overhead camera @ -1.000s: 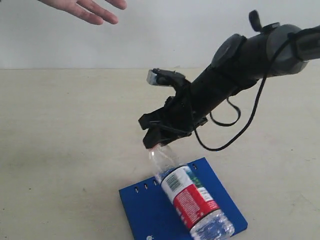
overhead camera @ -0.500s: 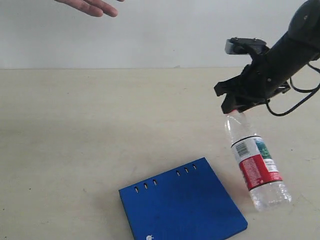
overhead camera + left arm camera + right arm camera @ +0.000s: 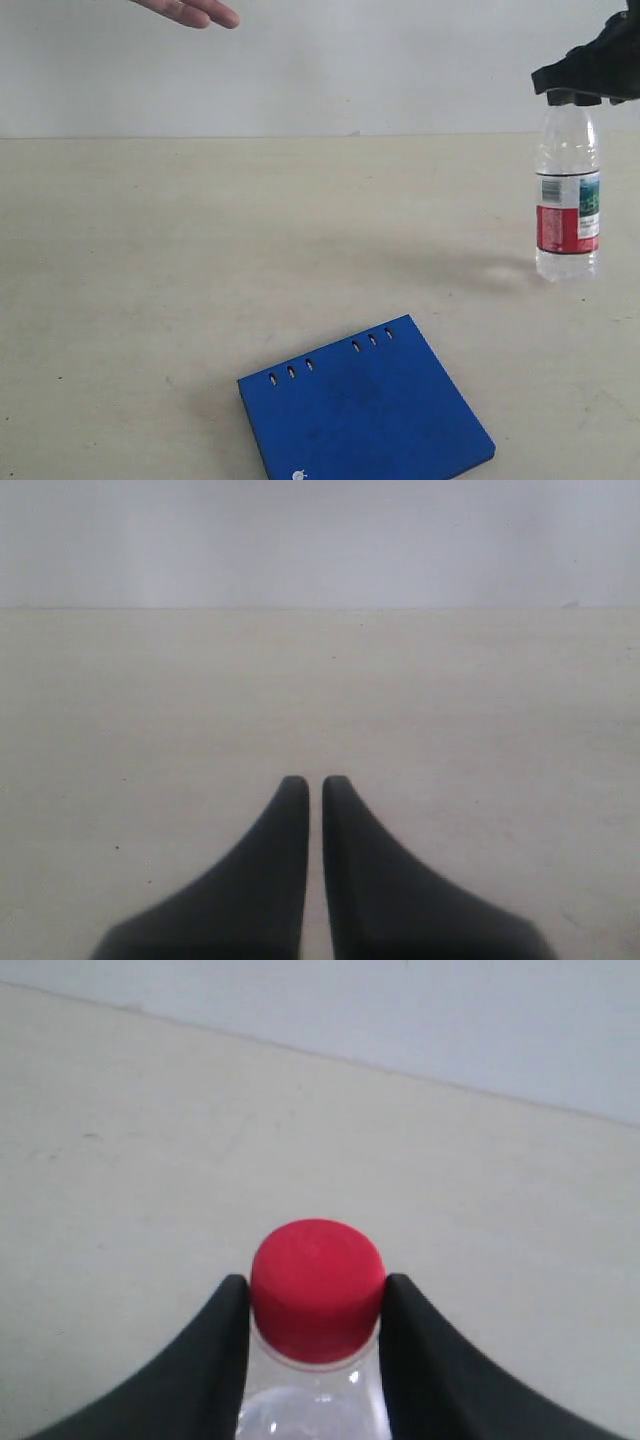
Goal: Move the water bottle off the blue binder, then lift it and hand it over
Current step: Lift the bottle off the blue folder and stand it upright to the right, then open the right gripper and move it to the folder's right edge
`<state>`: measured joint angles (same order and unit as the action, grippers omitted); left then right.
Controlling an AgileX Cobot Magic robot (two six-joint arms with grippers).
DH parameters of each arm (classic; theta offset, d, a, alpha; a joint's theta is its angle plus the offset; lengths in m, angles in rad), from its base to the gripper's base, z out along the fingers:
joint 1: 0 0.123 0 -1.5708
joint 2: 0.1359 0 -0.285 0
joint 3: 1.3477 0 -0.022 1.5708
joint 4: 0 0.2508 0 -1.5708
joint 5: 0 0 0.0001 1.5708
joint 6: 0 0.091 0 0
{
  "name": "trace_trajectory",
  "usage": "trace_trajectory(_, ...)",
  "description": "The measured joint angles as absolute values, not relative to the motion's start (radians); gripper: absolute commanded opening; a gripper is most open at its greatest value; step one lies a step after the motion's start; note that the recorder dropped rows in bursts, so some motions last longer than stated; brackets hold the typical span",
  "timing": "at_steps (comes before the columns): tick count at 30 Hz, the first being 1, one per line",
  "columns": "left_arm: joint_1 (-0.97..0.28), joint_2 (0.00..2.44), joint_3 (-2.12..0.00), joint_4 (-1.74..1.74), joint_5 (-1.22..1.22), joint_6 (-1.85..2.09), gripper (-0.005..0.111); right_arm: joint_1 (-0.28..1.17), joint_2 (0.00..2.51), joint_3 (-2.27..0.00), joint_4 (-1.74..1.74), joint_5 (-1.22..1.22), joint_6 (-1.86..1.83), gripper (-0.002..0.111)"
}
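Water bottle (image 3: 567, 195): upright now, well apart from blue binder (image 3: 365, 410), at its 2 o'clock; a second ago it lay on the cover | right gripper (image 3: 573, 97): fingers clamped on red cap (image 3: 317, 1260) | left gripper (image 3: 315, 785): nearly closed, empty | we judge binder cleared; lift and handover toward open hand (image 3: 190, 12), 11 o'clock, remain

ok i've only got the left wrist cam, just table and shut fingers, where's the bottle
observer: The water bottle is upright at the far right of the exterior view, clear of the blue binder.
operator: is the right gripper on it
observer: Yes, the right gripper is shut on its red cap.
operator: anyone there to take it
observer: A hand shows at that view's top left edge, well away from the bottle.
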<state>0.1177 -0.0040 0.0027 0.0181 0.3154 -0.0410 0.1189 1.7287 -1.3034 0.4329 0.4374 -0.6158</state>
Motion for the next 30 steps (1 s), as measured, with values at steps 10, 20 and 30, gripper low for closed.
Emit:
trace_trajectory(10, 0.118, -0.004, 0.003, 0.018, 0.315, -0.041, 0.005, 0.095, 1.720, -1.303, 0.427, 0.394, -0.714, 0.003)
trace_trajectory(20, 0.118, -0.004, 0.003, 0.018, 0.315, -0.041, 0.005, 0.091, 1.678, -1.303, 0.427, 0.390, -0.767, 0.003)
trace_trajectory(30, 0.118, -0.004, 0.003, 0.018, 0.315, -0.041, 0.005, 0.091, 1.689, -1.303, 0.409, 0.486, -0.767, 0.057)
